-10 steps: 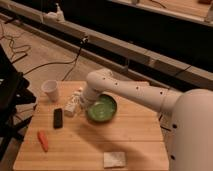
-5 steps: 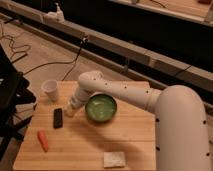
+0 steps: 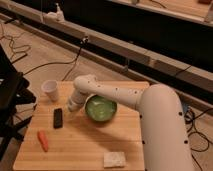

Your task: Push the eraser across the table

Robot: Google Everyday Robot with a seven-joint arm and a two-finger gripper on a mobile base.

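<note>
Lowered slightly since a second back; left the eraser where it lay. Reaches in from the right over the table [image 3: 75, 152] as a white arm [image 3: 130, 97], past the green bowl [image 3: 101, 110]. Ends in the gripper [image 3: 72, 106] — fingers pressed together, gripping nothing, just right of the eraser [image 3: 58, 118], contact unclear. Lies flat on the table's left half — long axis running near edge to far edge.

No readable text or numbers, none on the gripper [image 3: 72, 106] low over the table [image 3: 90, 145], just beside the eraser [image 3: 58, 118].
</note>
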